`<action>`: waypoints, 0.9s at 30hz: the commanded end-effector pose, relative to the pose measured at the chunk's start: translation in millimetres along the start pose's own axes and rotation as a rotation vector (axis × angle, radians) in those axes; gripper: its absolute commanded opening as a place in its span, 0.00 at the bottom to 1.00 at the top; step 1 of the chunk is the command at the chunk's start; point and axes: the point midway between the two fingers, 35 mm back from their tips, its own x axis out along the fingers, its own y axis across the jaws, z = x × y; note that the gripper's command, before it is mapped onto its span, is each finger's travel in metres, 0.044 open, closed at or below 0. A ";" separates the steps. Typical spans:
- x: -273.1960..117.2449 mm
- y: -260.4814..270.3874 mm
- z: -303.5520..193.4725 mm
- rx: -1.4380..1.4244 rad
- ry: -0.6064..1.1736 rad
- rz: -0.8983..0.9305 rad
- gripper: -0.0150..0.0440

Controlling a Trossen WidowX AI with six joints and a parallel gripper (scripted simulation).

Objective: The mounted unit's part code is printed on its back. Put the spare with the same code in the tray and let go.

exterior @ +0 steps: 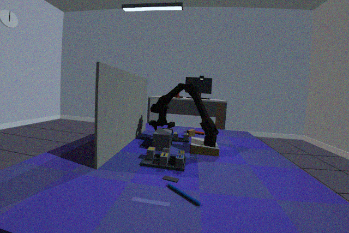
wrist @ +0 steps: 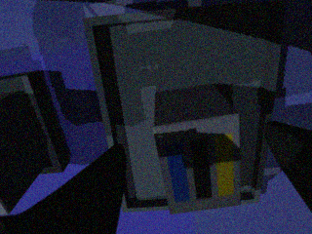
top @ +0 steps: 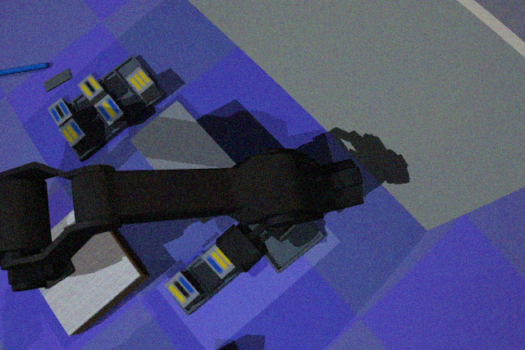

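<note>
My gripper [wrist: 193, 140] [exterior: 162, 125] is open over the tray, its fingers spread clear of both sides of a small unit. The unit [wrist: 202, 171] has blue, black and yellow stripes and stands inside the grey tray [wrist: 141, 180] [top: 280, 259], at the near wall in the wrist view. The arm hides it in the top view. Beside the tray a near rack holds a blue-and-yellow unit [top: 218, 261] and a yellow-black-blue unit [top: 182, 288]. A far rack [exterior: 162, 165] holds several striped units. No printed code is legible.
A large grey box [top: 182, 138] [exterior: 162, 140] stands between the racks. A tall grey panel [top: 339, 62] [exterior: 121, 112] rises along one side. A white-topped base block [top: 93, 295] sits under the arm. A blue pen [top: 25, 68] [exterior: 183, 194] and a flat grey piece [top: 57, 79] [exterior: 170, 178] lie beyond the far rack.
</note>
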 end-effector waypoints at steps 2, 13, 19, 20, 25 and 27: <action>-11.7 -1.5 -0.8 -0.001 0.000 0.001 1.00; -107.1 0.8 0.3 -0.006 0.002 0.003 1.00; -106.2 -3.0 -1.8 -0.007 0.014 -0.024 1.00; -106.2 -3.0 -1.8 -0.007 0.014 -0.024 1.00; -106.2 -3.0 -1.8 -0.007 0.014 -0.024 1.00; -106.2 -3.0 -1.8 -0.007 0.014 -0.024 1.00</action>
